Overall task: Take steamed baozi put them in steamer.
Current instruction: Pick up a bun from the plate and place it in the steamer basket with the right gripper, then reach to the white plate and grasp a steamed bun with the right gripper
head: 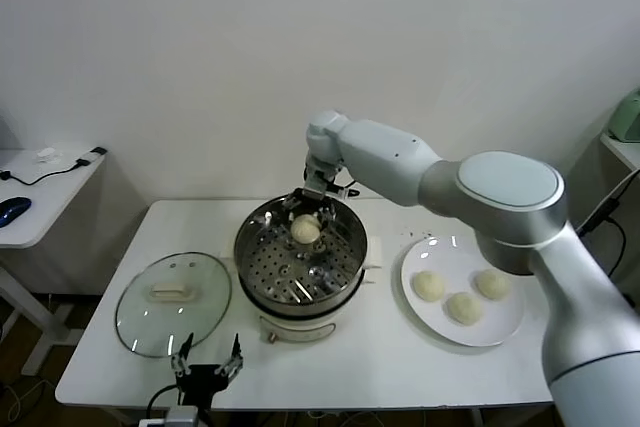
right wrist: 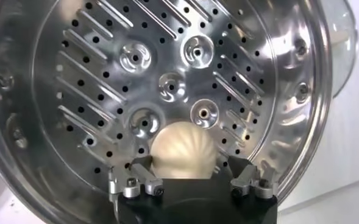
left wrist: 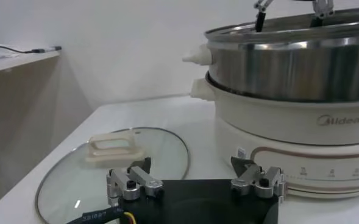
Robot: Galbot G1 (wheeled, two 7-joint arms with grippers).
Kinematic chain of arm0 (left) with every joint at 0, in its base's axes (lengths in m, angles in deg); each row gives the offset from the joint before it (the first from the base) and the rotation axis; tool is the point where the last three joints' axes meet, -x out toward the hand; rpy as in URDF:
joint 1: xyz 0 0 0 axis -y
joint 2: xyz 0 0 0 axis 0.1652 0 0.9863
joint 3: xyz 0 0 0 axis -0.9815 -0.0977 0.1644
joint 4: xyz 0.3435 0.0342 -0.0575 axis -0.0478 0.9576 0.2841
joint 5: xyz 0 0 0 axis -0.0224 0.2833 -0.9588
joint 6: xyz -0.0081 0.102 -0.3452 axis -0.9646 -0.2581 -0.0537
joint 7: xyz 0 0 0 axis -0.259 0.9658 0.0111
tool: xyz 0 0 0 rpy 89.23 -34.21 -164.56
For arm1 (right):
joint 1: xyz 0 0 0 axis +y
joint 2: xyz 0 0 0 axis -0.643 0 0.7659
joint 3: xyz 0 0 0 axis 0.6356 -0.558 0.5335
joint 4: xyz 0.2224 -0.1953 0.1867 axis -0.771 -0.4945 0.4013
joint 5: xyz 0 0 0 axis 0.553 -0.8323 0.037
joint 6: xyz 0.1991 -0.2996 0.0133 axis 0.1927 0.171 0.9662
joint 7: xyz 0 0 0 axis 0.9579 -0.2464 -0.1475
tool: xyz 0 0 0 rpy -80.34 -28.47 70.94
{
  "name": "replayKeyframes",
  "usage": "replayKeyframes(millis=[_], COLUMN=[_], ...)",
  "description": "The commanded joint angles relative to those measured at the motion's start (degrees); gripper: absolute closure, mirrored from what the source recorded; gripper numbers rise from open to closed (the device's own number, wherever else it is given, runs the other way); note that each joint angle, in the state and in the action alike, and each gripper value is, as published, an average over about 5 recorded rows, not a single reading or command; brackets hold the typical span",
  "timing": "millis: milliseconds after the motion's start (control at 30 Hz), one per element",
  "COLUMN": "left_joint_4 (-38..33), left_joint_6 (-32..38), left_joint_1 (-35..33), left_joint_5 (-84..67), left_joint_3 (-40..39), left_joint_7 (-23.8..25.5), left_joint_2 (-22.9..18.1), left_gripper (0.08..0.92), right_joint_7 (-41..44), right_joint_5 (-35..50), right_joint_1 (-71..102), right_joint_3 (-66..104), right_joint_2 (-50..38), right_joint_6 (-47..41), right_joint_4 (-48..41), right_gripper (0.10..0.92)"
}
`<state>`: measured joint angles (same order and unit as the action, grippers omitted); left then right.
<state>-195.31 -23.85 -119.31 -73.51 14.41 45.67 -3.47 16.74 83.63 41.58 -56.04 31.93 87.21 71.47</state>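
Note:
One steamed baozi (head: 306, 230) lies on the perforated tray at the far side of the steamer (head: 246, 247). My right gripper (head: 310, 212) hangs just above it, open, its fingers spread to either side of the bun. In the right wrist view the baozi (right wrist: 183, 149) sits between the spread jaws of the right gripper (right wrist: 186, 163) on the steamer tray (right wrist: 167, 61). Three more baozi (head: 462, 307) rest on the white plate (head: 500, 335). My left gripper (head: 207, 362) stays open and empty near the table's front edge, and in its own wrist view the left gripper (left wrist: 190, 164) faces the steamer (left wrist: 289, 67).
The glass lid (head: 172, 302) with a white handle lies flat on the table, left of the steamer; the lid (left wrist: 75, 176) is just ahead of my left gripper. A side desk (head: 40, 197) with a cable stands at the far left. A wall rises behind the table.

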Motion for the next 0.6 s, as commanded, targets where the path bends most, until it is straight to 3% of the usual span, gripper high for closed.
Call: replayKeyframes(millis=[33,200,300,433,600], left_joint_4=[-0.3,-0.7,-1.0,-1.1,-0.8], left_joint_6=[0.1,0.2,0.2,0.2,0.3], left_joint_1=[-0.1,-0.1,-0.1,-0.1,0.3], left_joint_5=[0.3,0.6,0.4,0.1,0.0], left_joint_3=[-0.2,0.1,0.4,0.6,0.6], left_joint_7=[0.1,0.1,0.1,0.1,0.2], left_joint_2=[-0.2,-0.3,-0.2,0.0,0.0], left_gripper=[0.177,0.177,0.177,0.177,0.177], right_joint_7=[4.7,7.7,6.8,2.1,-3.7], right_joint_5=[13.4,26.3,32.0,33.8,33.9], right_joint_1=[-10.2,-20.3,-25.4,-30.2,-29.4], right_joint_3=[-4.8,-15.0,-22.4,-30.8,-36.7], right_joint_2=[-7.4,-19.2,-27.9,-38.7,-46.6], right_joint_6=[-0.5,-6.8,-17.4,-34.4,-46.2], right_joint_4=[11.0,21.5,27.8,36.5,44.7], right_gripper=[0.203,0.203,0.203,0.203,0.203])
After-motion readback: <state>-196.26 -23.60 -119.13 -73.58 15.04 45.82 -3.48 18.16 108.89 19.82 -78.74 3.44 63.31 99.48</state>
